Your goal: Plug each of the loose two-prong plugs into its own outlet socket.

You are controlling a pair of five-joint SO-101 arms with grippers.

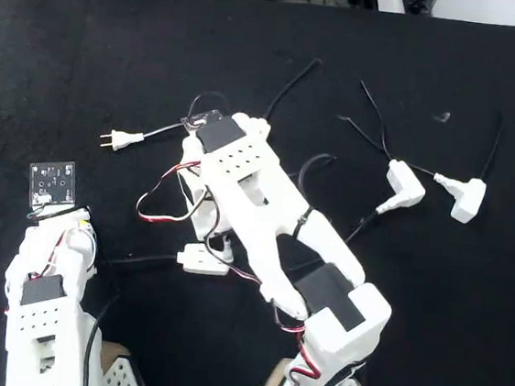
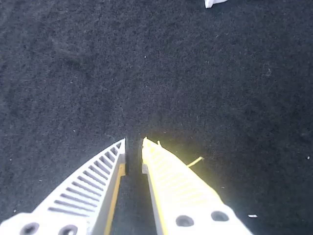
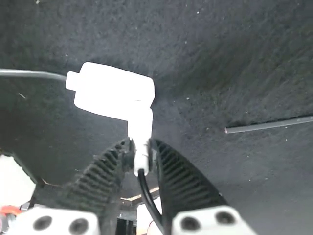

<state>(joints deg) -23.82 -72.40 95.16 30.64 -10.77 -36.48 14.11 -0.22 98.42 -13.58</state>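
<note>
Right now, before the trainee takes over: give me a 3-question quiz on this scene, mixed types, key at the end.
1. True or false: the right gripper is shut on a plug that touches a white socket.
2. Where is the loose two-prong plug? A: in a gripper. B: lying on the table, apart from both grippers. C: pushed into a socket.
3. Fill in: the left gripper holds ____.

Key: 1 true; 2 B; 3 nothing.
</note>
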